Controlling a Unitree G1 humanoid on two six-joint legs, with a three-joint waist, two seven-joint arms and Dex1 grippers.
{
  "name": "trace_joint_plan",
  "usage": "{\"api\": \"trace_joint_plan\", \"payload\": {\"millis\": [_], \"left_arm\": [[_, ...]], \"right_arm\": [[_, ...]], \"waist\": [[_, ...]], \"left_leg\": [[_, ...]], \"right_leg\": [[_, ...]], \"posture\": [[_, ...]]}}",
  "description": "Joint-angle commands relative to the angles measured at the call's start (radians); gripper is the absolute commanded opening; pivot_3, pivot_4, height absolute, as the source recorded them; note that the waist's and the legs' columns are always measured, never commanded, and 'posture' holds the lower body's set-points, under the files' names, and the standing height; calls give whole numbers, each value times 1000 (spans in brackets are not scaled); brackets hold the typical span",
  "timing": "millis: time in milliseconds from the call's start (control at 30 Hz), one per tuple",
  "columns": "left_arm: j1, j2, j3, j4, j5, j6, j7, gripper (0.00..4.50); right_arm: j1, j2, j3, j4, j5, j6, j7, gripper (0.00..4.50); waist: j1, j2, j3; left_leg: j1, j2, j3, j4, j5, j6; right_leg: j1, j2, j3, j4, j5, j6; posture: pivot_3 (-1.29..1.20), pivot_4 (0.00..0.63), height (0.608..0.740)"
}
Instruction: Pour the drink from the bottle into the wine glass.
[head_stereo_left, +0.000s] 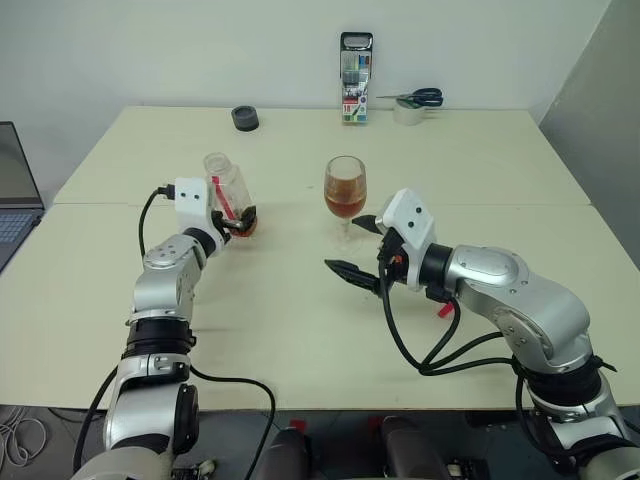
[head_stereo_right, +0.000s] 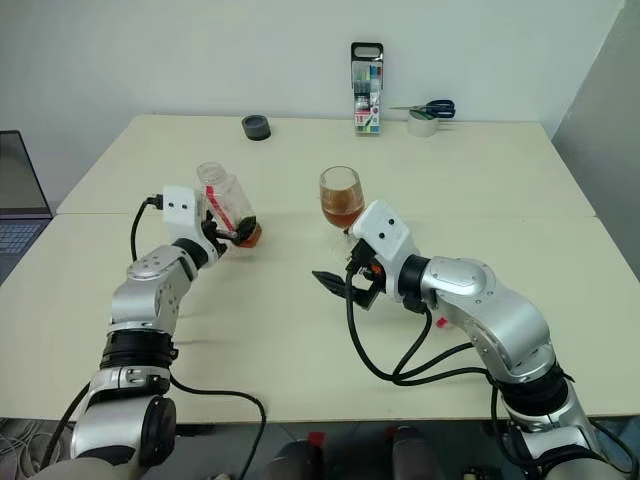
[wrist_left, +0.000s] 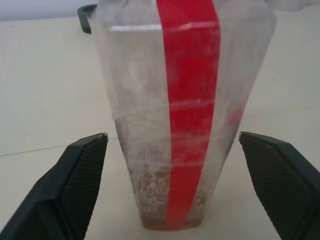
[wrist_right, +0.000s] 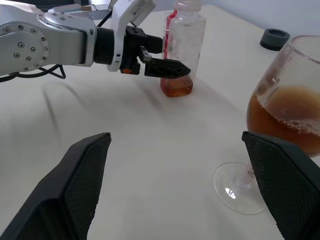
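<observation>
While bottle (head_stereo_left: 228, 192) stands between spread left gripper (head_stereo_left: 236, 219), spread right gripper (head_stereo_left: 358, 246) flanks wine glass (head_stereo_left: 345, 190).

Both head views look forward and down from above the near edge of the desk (head_stereo_left: 300, 330), taking in its whole top to the far wall. The left wrist view sits very close to the bottle (wrist_left: 182, 115), looking level along its jaws. The right wrist view looks leftward across the desk, sharing the bottle and the wine glass (wrist_right: 280, 130) with the head views.
</observation>
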Motion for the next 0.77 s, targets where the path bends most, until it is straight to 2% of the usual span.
{"api": "trace_joint_plan", "payload": {"millis": [33,200,300,400,567,767], "left_arm": [[15,2,-7,-89,8,-39,7,4480],[107,-6,12,-215,-13,4,27,4480],[201,-18,16,-316,3,39,78,4480],[265,-29,6,-391,15,57,107,4480],[344,-56,7,-477,-16,44,98,4480],[365,-67,28,-477,-37,4,92,4480]], "right_arm": [[22,1,0,-17,-40,-49,-22,4500],[216,3,3,40,-169,-283,-64,4500],[374,95,-67,122,-247,-487,-195,4500],[456,150,-99,216,-321,-658,-270,4500],[509,237,-166,335,-360,-809,-362,4500],[493,237,-189,402,-392,-876,-355,4500]], "waist": [[4,0,0],[12,-1,-1],[12,-1,-1],[13,-1,-1],[17,-1,-1],[18,-1,-1]], "left_leg": [[0,0,0,0,0,0],[0,0,1,-1,0,0],[0,1,1,-1,0,0],[1,1,3,-1,0,0],[4,1,2,-1,0,0],[4,2,3,-2,0,0]], "right_leg": [[0,0,0,0,0,0],[0,0,0,-1,0,0],[0,-1,1,-1,0,0],[0,-1,2,-1,0,0],[2,2,2,0,0,0],[2,2,2,-1,0,0]], "posture": [[0,150,740],[0,150,740],[0,150,740],[0,150,740],[0,150,740],[0,150,740]]}}
